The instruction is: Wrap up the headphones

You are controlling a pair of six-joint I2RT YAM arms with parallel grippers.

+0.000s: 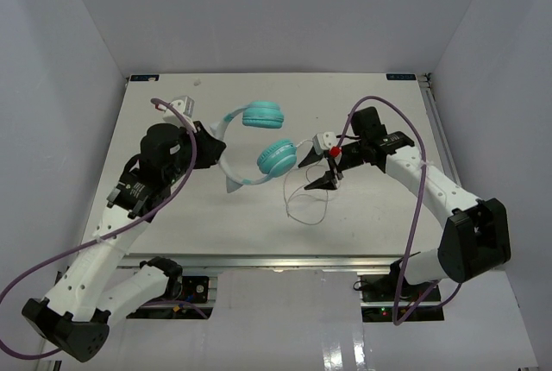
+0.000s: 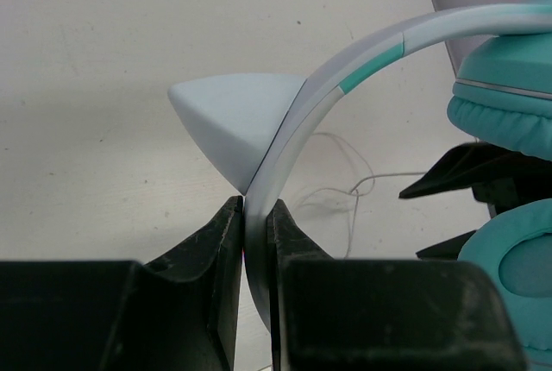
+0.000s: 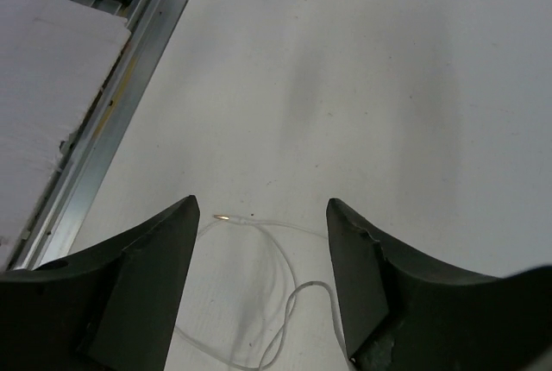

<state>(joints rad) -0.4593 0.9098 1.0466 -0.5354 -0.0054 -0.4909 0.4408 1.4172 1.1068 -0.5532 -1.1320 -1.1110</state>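
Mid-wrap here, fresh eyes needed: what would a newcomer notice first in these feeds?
The teal headphones stand out at mid-table, with the left gripper shut on their pale headband. To their right, the right gripper hangs open over the thin cord, which lies in loose loops on the table.

The left arm (image 1: 95, 242) reaches from the near left corner toward the middle, elbow raised. Its wrist is turned inward, and the left pincer (image 2: 257, 211) is clamped tight on the band of the headphones (image 2: 371, 65). The right arm (image 1: 431, 185) bends in from the near right, forearm stretched leftward. The right pincer (image 3: 263, 207) tilts downward, jaws standing apart and empty.
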